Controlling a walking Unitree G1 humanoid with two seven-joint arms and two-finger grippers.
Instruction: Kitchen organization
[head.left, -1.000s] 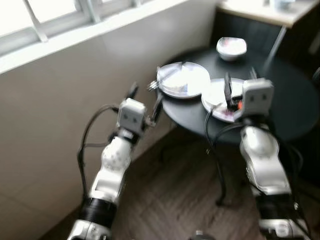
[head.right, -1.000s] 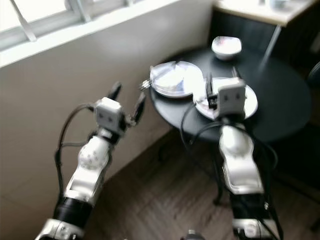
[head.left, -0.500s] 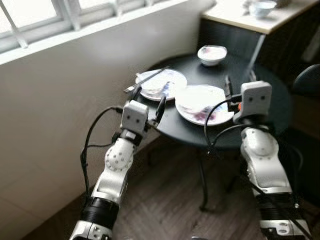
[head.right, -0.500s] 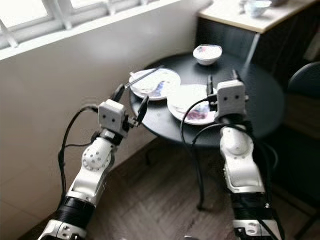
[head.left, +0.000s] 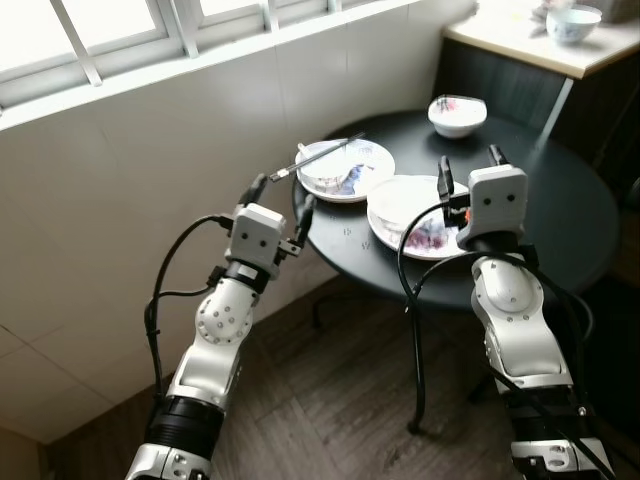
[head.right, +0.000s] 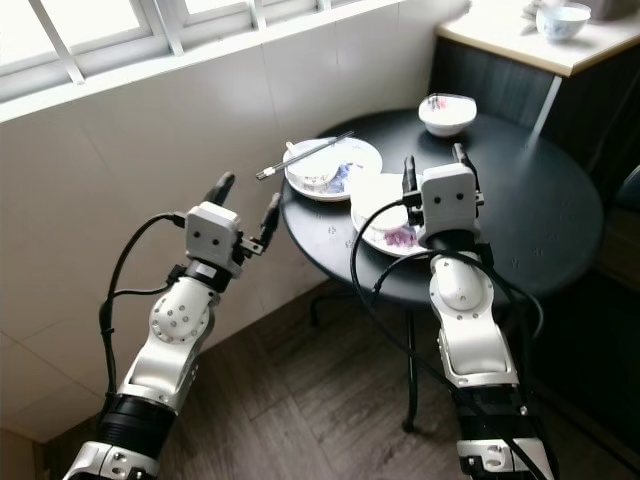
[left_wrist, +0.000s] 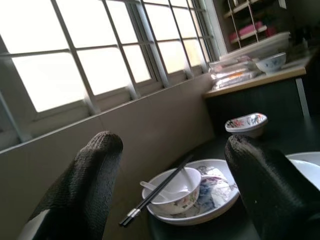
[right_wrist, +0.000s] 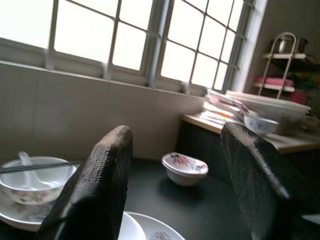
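Note:
A round black table (head.left: 560, 215) stands before me by the tiled wall. On it a patterned plate (head.left: 375, 162) carries a small bowl (head.left: 325, 172) with a white spoon and black chopsticks (head.left: 322, 157) laid across. A second plate (head.left: 418, 205) lies next to it, and a small patterned bowl (head.left: 457, 113) sits further back. My left gripper (head.left: 281, 200) is open at the table's left edge, holding nothing. My right gripper (head.left: 468, 165) hovers open short of the second plate. The left wrist view has the bowl with chopsticks (left_wrist: 172, 192) ahead of the fingers (left_wrist: 80, 195).
A light countertop (head.left: 520, 40) with a blue-patterned bowl (head.left: 573, 22) stands behind the table at the right. A white tiled wall (head.left: 120, 200) under a window runs along the left. Dark wood floor (head.left: 340, 400) lies below, with the table's thin legs (head.left: 415, 360) between my arms.
The whole picture has shifted and sharpened as the camera moved. Both arms stay raised before the table with their fingers spread as before.

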